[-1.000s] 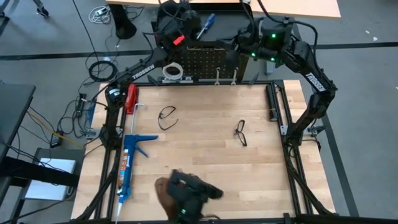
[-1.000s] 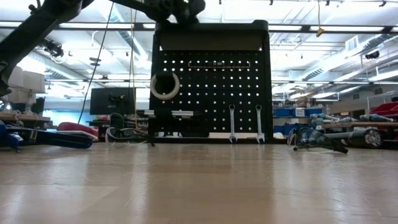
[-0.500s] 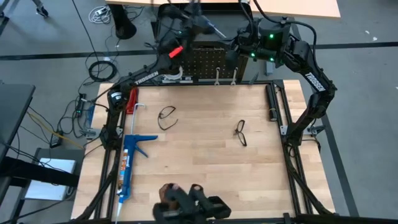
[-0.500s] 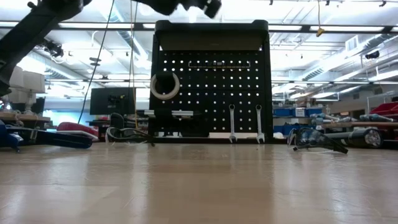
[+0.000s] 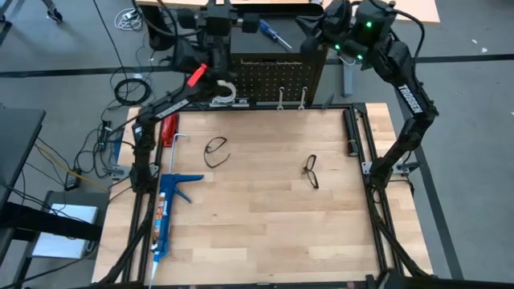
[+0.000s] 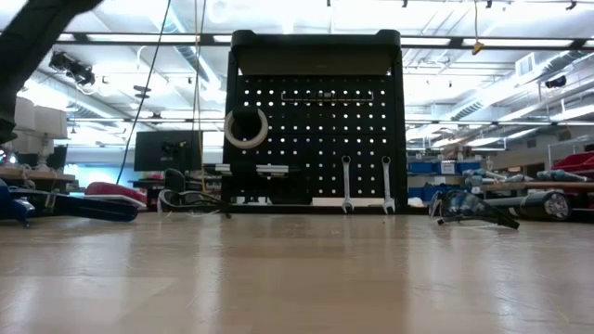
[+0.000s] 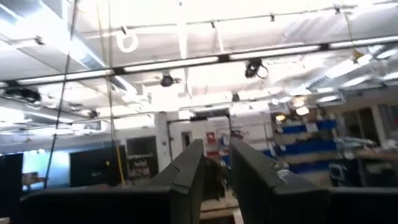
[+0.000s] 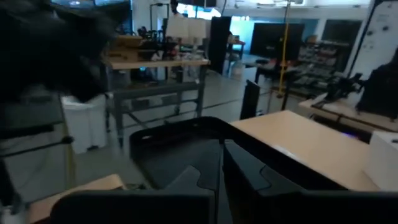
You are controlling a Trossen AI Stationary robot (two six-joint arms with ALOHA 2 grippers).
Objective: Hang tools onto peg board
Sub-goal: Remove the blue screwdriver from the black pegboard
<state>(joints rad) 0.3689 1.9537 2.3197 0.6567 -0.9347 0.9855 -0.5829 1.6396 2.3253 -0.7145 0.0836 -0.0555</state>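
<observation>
Blue-handled screwdriver (image 5: pixel 269 30) is next to the left gripper (image 7: pixel 216 149), above and behind the peg board (image 6: pixel 316 139). Fingers are part open and empty; wrist view shows only a narrow gap.

Changed in the last sec: left gripper rose clear of the low view, where it had shown at the board's top edge, and the screwdriver swung round, tip now pointing away from the fingers toward the right arm. Prob repositioning before a hang attempt, nothing new on the board yet.

Well below the fingers: tape roll (image 6: pixel 246 128) and 2 wrenches (image 6: pixel 345 184) already hung. 2 safety glasses (image 5: pixel 215 150) lie on the worktop (image 5: pixel 265 225), far from both arms.

Right gripper (image 8: pixel 221 146) also lifted, now behind the board, fingers pressed together, empty. Both arms high, elbows bent.
</observation>
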